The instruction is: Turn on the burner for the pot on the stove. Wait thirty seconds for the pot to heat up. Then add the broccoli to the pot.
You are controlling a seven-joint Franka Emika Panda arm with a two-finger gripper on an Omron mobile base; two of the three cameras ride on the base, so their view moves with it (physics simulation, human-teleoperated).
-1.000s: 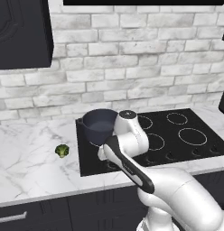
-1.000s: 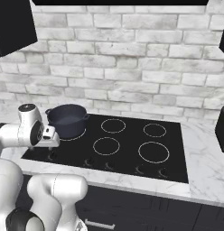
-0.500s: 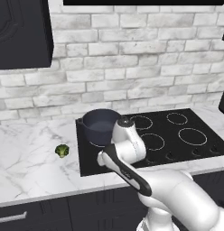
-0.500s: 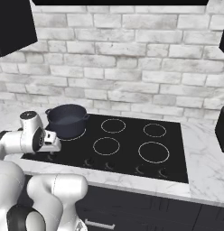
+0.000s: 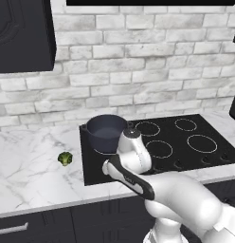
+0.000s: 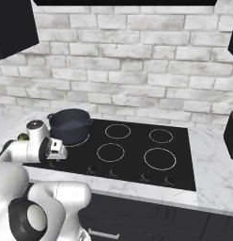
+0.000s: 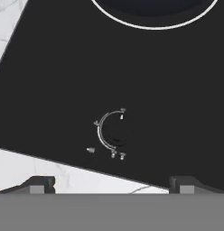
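Note:
The dark blue-grey pot stands on the back-left burner, whose thin ring is white, on the black glass stove. On the marble counter left of the stove lies the small green broccoli. My gripper hangs over the stove's front-left corner, pointing down, open with its finger tips wide apart and nothing between them. Directly below it in the hand view is a small black knob with white tick marks around it. In the right base view the hand sits just in front of the pot.
Other white rings carry no pot. Several more knobs line the stove's front edge. Marble counter stretches to the left, a brick wall rises behind, a dark cabinet hangs at upper left, and a dark appliance stands at the right edge.
The hand has come down and slightly nearer over the stove's front-left corner. The pot and the broccoli have stayed put, and the jaws are as wide as before.

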